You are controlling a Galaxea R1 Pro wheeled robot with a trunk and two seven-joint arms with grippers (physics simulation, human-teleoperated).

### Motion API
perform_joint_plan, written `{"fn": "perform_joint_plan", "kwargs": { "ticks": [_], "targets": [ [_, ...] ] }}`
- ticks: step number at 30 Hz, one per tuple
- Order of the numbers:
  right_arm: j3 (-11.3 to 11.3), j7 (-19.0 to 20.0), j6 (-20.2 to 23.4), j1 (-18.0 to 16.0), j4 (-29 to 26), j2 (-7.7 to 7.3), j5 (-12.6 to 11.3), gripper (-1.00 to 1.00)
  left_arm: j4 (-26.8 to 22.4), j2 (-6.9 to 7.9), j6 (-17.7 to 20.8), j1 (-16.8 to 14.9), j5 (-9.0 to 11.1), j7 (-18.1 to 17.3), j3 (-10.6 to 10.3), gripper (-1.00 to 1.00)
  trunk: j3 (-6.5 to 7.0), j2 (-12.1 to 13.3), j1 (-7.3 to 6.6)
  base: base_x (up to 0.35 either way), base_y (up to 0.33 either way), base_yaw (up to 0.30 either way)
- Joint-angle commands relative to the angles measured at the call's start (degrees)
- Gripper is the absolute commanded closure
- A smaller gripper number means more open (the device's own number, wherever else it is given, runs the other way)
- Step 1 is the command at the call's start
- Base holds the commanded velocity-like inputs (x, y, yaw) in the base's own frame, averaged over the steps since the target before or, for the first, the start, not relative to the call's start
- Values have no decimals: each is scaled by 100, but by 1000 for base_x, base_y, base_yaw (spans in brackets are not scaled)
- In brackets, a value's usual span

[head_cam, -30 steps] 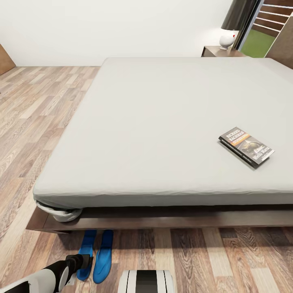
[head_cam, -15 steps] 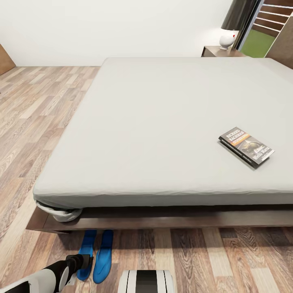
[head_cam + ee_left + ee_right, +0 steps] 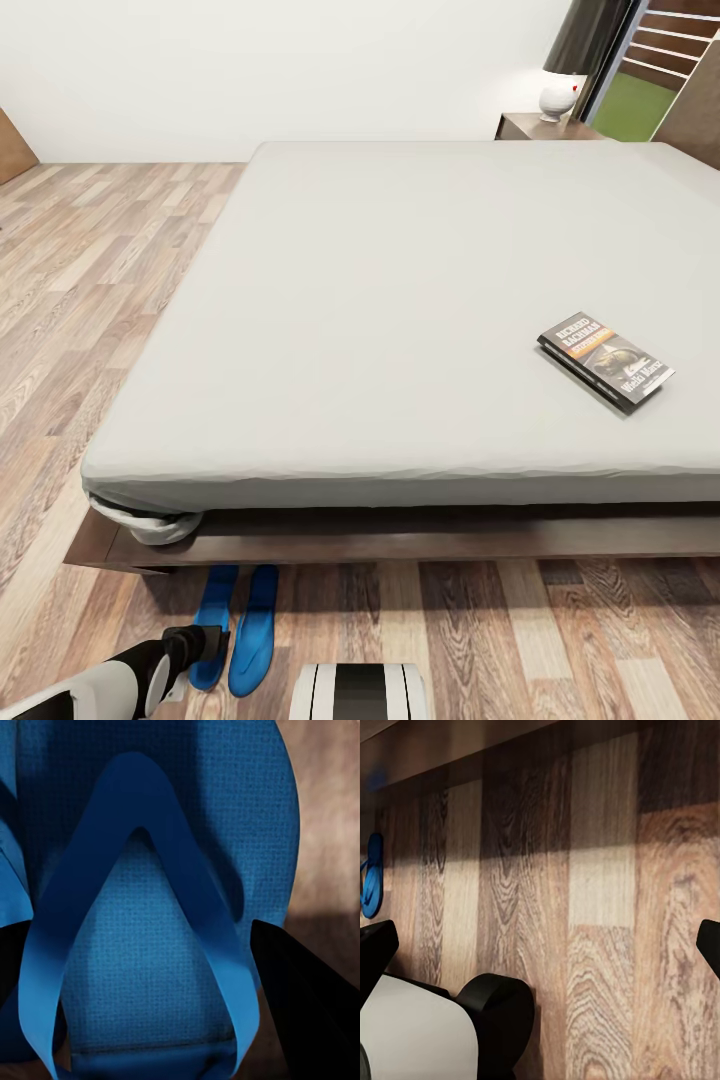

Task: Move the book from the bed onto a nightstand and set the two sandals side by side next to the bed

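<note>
Wooden floor (image 3: 600,907), a blue sandal (image 3: 371,875) near the bed frame (image 3: 457,746).

book (image 3: 606,360) on bed (image 3: 380,300), sandals (image 3: 237,627) beside

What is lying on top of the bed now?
On the bed lies only the book, flat on the grey mattress near the right side. The rest of the visible mattress is bare. Its far right part lies outside the picture, so that part cannot be judged.
</note>
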Motion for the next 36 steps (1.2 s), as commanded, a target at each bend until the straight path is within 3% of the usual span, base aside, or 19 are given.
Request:
{"fn": "perform_joint_plan", "kwargs": {
  "ticks": [1, 36],
  "targets": [
    [-19, 33, 60, -7, -3, 2, 33, -100, -9, 3, -31, -1, -55, -7, 28, 100, -3, -1, -1, 0, 0, 0],
    [-19, 33, 60, -7, -3, 2, 33, -100, -9, 13, -237, -84, -55, -4, 28, 100, -136, -9, 14, 0, 0, 0]
  ]
}}
